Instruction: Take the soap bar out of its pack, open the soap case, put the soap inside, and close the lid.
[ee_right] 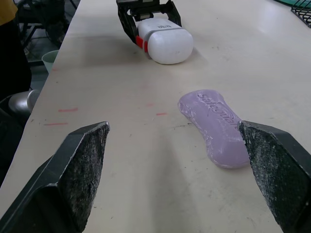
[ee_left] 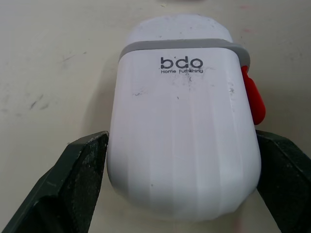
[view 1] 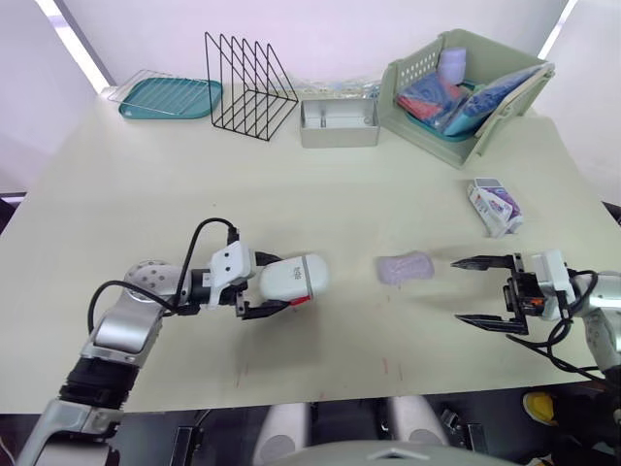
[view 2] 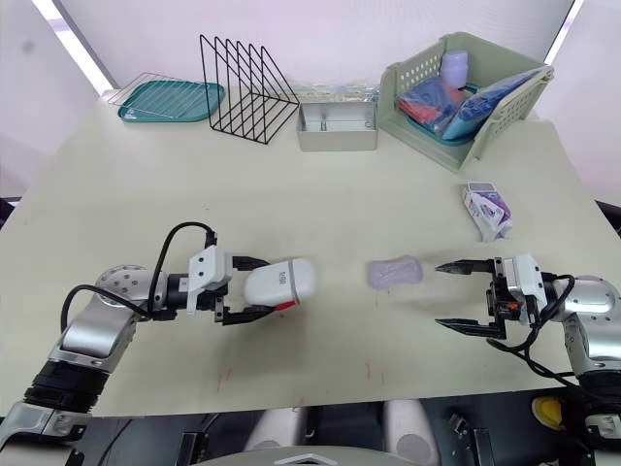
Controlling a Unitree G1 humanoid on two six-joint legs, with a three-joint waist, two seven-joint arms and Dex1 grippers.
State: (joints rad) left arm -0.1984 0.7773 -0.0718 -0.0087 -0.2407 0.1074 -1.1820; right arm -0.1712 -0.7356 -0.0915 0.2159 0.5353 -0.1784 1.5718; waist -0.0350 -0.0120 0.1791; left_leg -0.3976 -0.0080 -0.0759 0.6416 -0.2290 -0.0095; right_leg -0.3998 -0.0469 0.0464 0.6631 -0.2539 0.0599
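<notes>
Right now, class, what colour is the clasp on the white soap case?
Red. The clasp on the soap case shows best in the left wrist view.

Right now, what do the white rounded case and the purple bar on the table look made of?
The white rounded soap case is probably smooth, semi-gloss moulded plastic: faint ribs, printed logo, grey seam band. The purple soap bar looks like matte, waxy pressed soap, with embossed lettering.

Head stereo pair looks down over table [view 1: 146, 194]; L wrist cam v. close on soap case [ee_left: 182, 126]; R wrist cam low, also sees it
</notes>
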